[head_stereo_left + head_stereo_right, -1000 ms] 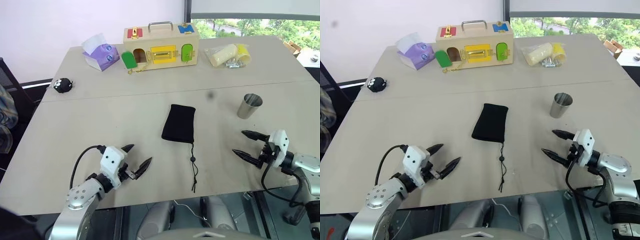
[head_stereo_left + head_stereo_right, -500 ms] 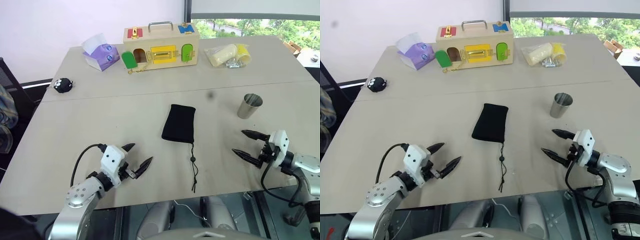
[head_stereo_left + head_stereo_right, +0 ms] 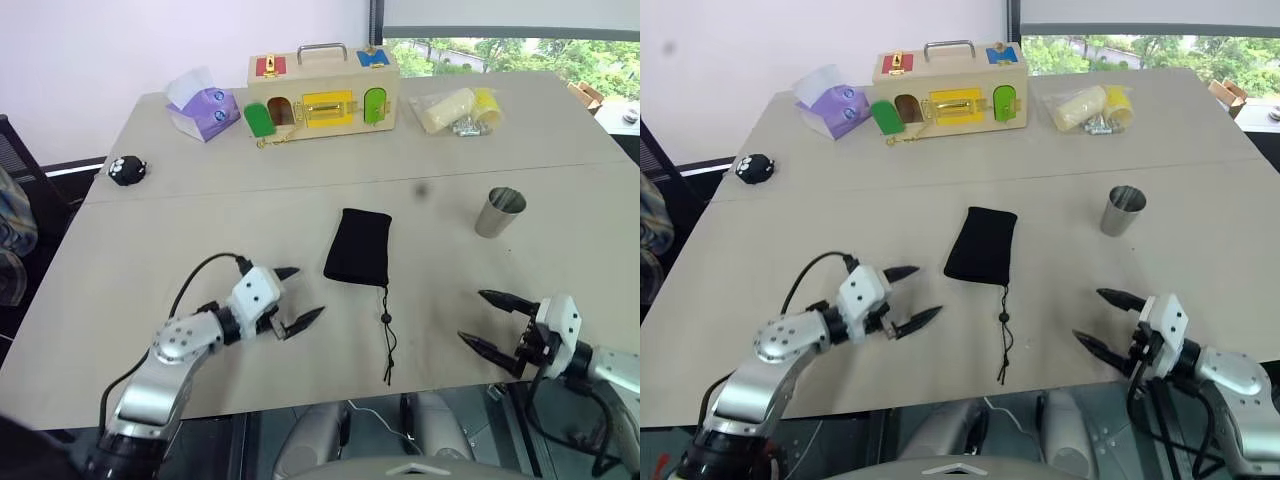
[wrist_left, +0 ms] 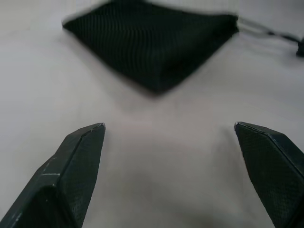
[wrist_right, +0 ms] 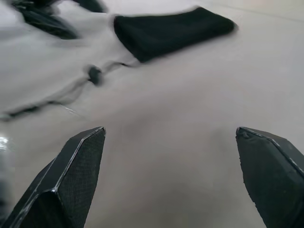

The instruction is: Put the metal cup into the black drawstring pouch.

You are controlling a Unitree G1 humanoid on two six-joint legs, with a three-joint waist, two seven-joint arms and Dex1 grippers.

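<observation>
With both grippers, left (image 3: pixel 297 298) and right (image 3: pixel 490 322), spread wide and empty, the flat matte black drawstring pouch (image 3: pixel 359 246) may slide instead of lifting, while the shiny steel cup (image 3: pixel 498 212) stands upright, well apart beyond the right gripper.

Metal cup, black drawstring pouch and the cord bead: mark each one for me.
metal cup (image 3: pixel 498 212), left eye view, on its side wall.
black drawstring pouch (image 3: pixel 360 246), left eye view, middle of the cloth.
cord bead (image 3: pixel 384 318), left eye view, on the small bead along the cord.
</observation>
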